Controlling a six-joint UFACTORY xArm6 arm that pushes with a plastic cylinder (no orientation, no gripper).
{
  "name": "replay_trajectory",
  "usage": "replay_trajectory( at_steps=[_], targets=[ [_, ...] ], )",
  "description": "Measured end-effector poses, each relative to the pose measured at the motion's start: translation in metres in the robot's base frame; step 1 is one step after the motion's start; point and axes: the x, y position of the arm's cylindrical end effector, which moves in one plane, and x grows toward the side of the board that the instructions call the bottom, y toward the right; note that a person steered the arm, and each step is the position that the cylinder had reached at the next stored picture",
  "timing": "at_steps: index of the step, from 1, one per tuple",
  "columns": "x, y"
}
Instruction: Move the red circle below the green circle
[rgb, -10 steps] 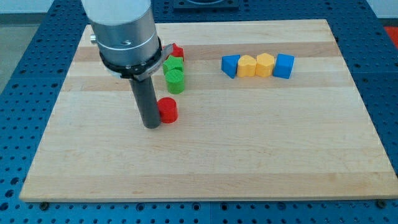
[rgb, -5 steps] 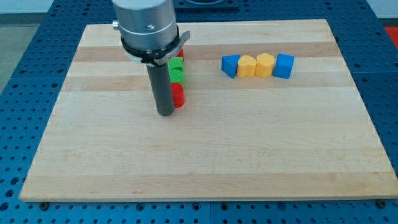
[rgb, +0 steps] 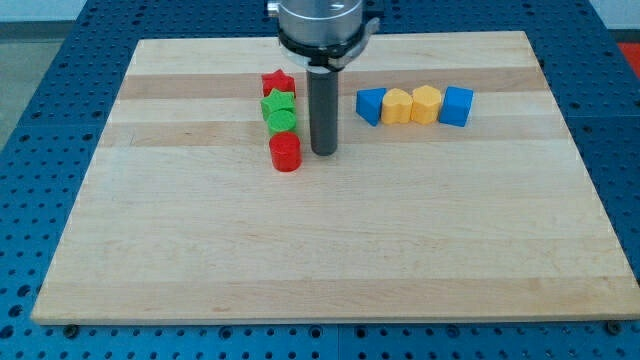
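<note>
The red circle (rgb: 285, 153) sits on the wooden board (rgb: 330, 250) directly below the green circle (rgb: 282, 121), the two looking as if they touch or nearly so, at the bottom of a short column: a red star (rgb: 278, 82) at the top, a green block (rgb: 277, 102) of unclear shape under it, then the green circle, then the red circle. My tip (rgb: 323, 152) stands on the board just to the view's right of the red circle, with a thin gap between them, and level with it. There is no claw on this arm to open or close; it ends in a plain dark rod that holds nothing. Judging by its look, the red circle is a small, stiff, light cylinder that should slide easily on the smooth wood and may spin or slip sideways if pushed off-centre, so any contact is best made square on the middle of its round side wall. It already appears to lie where the task wants it, so only a slight nudge, if any, seems called for. Well apart toward the view's right is a row of a blue block (rgb: 370, 105), a yellow block (rgb: 398, 105), a second yellow block (rgb: 426, 103) and a blue cube (rgb: 456, 105).
</note>
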Motion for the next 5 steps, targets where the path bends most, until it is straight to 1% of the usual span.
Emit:
replay_trajectory(
  at_steps=[1,2,3,4,5],
  targets=[
    [0.000,-0.012],
    [0.000,-0.012],
    [-0.001,0.004],
    [-0.014,0.021],
    [-0.023,0.013]
  ],
)
